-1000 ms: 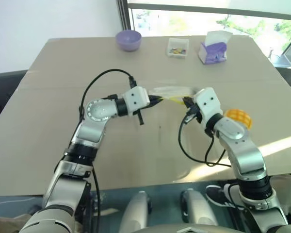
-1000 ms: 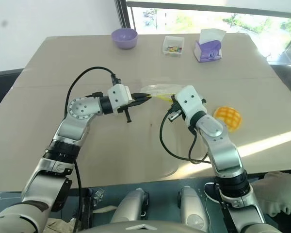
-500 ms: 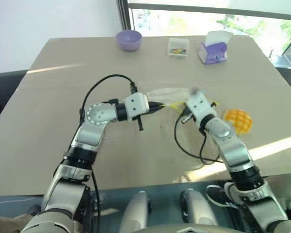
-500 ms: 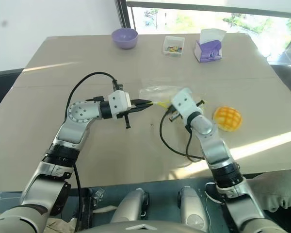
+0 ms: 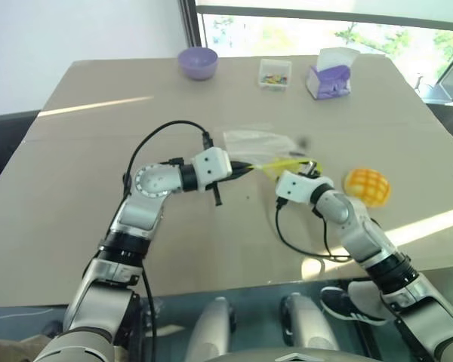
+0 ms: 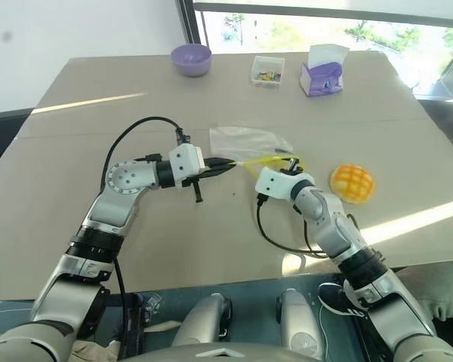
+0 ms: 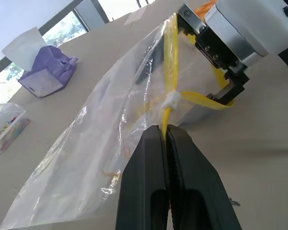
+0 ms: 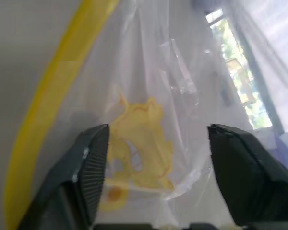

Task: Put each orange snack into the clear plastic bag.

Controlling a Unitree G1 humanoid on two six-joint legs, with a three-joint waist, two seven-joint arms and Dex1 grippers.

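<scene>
Our left gripper is pinched tight on the yellow mouth strip of the clear plastic bag, mid-table: thin, floppy, slippery film, so we grip the strip only. Our right gripper gapes wide at the bag mouth, holding nothing. The orange snack, near the table's right edge, looks light and squashy; we'd take it gently across its sides.

Broad tan table, crossed by a faint seam and a slanting streak of sunlight. Purple-and-white tissue box standing near the far edge, taken here as landmark. Just left of the tissue box, a small clear box of coloured bits; further left along the same edge, a purple bowl. Nearer than the tissue box, toward mid-table, the clear plastic bag, seemingly resting partly on the surface with its yellow-stripped mouth lifted. Nearer still and slightly right of the tissue box, one orange snack sitting alone on the tabletop.
</scene>
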